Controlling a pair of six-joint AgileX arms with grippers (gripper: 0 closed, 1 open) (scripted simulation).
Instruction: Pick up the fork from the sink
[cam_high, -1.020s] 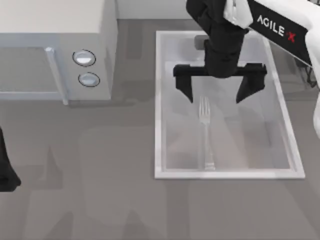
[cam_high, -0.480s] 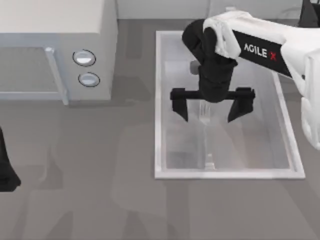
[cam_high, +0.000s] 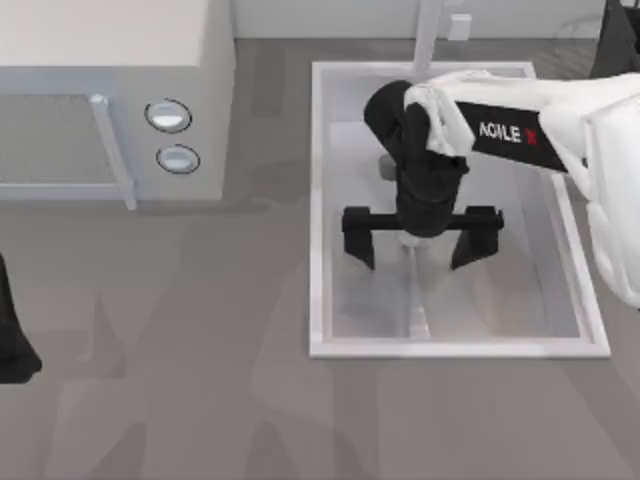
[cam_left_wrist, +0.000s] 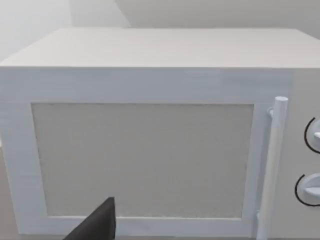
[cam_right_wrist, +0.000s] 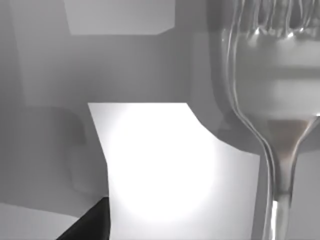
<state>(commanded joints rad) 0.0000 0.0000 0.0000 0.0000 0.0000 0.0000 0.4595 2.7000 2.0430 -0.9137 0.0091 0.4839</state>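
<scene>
your right gripper (cam_high: 421, 245) has dropped lower into the sink (cam_high: 317, 200) since a moment ago, fingers spread wide either side of the fork (cam_high: 414, 300), whose tines now sit hidden beneath the wrist. the fork lies flat on the basin floor, handle toward the near rim. your left arm (cam_high: 12, 340) stays parked at the table's left edge, by the microwave (cam_high: 110, 100).

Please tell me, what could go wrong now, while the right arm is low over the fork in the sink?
1. The right end effector is open wide across the fork, which is thin and lies flat on the sink bottom. The fingertips may close above it or strike the bottom.
2. The wrist covers the tines in the top view, so the fingers may close on the narrow neck and the fork could tilt or slip.

The left end effector is parked at the table's left edge.
</scene>
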